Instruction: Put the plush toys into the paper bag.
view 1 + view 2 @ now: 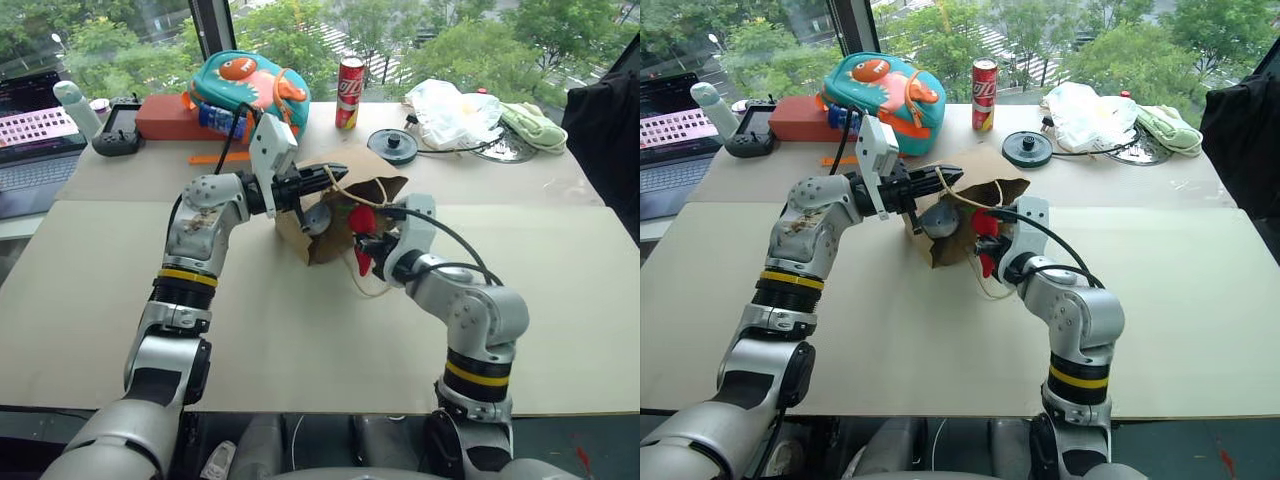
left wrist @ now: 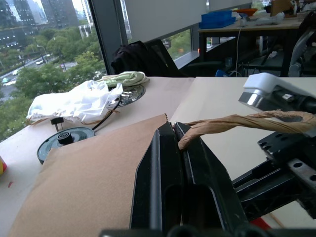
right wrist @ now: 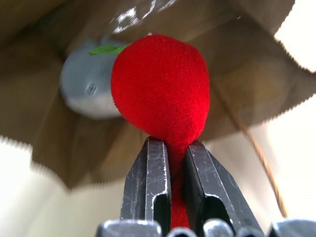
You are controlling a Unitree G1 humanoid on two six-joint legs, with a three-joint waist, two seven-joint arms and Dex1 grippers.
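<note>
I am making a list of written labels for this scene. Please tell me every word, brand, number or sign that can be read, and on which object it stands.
No text can be read with certainty.
Red can: white lettering, too small to read.
Laptop: pink screen pattern, too blurred to read.
Paper bag: plain, no print.

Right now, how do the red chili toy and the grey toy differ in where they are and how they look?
The red chili toy is pinched in the right hand at the paper bag's mouth; the grey toy lies loose deeper inside the bag. The chili is bright red; the grey toy is pale, rounded and untouched by either hand. Both are small and soft.
</note>
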